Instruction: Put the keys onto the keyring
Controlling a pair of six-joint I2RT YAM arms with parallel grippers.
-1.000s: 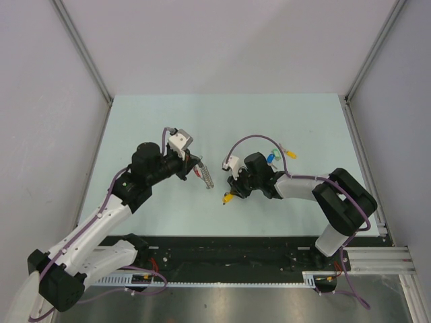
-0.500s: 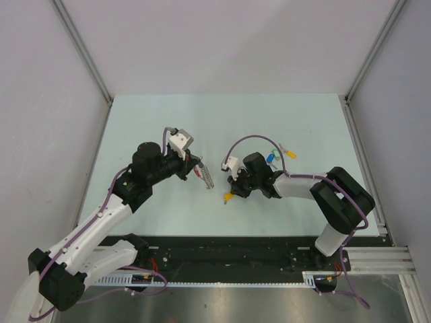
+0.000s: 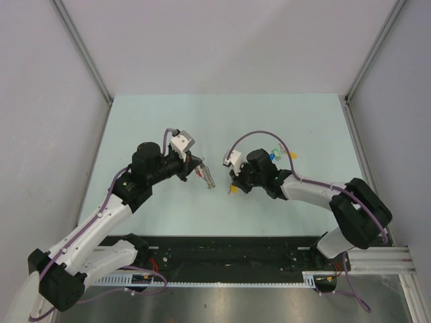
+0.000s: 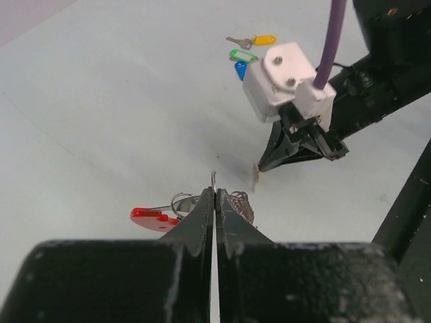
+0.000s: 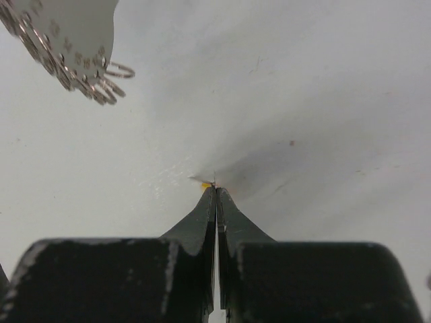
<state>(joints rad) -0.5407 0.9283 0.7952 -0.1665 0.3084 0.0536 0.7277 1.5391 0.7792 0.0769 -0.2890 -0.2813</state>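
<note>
The left gripper [image 4: 214,192] pinches the keyring [image 4: 152,219], fingers together; at its four o'clock the right gripper [image 5: 215,192] clamps the yellow key [image 5: 204,185].

The top view looks down from above and behind the arm bases, far enough back to take in the whole table [image 3: 303,121], both arms and the side walls. The left wrist camera sits just behind the left gripper [image 4: 214,194], well above the table. It faces along the fingers toward the right gripper [image 4: 269,161] and the keys [image 4: 244,55] beyond, with the keyring [image 4: 156,219] very near at its tips. The right wrist camera looks along its own fingers, close to the surface, at the yellow key [image 5: 204,184] and the keyring's chain at upper left. All three views share that chain.
</note>
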